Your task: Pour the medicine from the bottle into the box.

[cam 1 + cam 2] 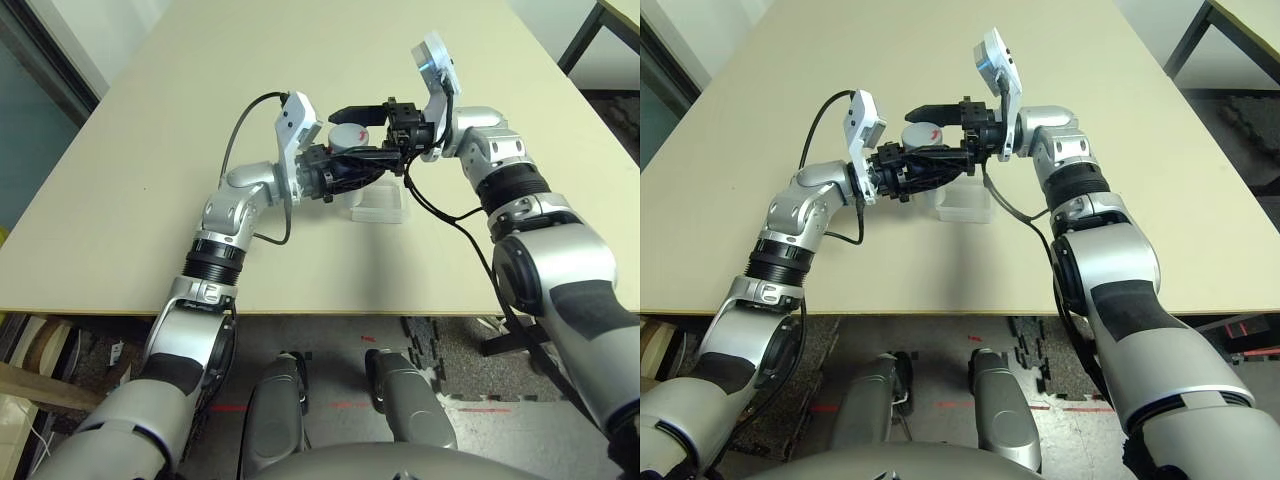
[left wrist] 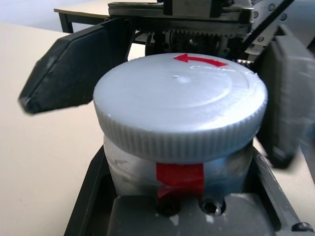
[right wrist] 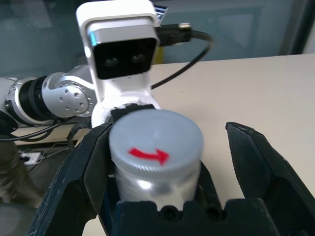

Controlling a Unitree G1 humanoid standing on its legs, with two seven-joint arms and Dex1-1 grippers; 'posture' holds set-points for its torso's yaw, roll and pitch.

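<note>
Left gripper [image 1: 362, 163] clamped on the bottle [image 2: 179, 169] body, holding it off the table [image 1: 150, 150], pointing across toward the right arm. Grey cap [image 2: 179, 105] on the bottle, red arrow on top. Right gripper [image 3: 170, 169] faces it from the opposite side, fingers [image 3: 261, 167] spread wide around the cap; one finger sits just beside the cap rim, the other stands clear of it, so no grip on the cap. Box [image 1: 380, 207] sits on the table directly below the two grippers, clear tray, contents can't be made out. Medicine can't be seen with the cap on.
</note>
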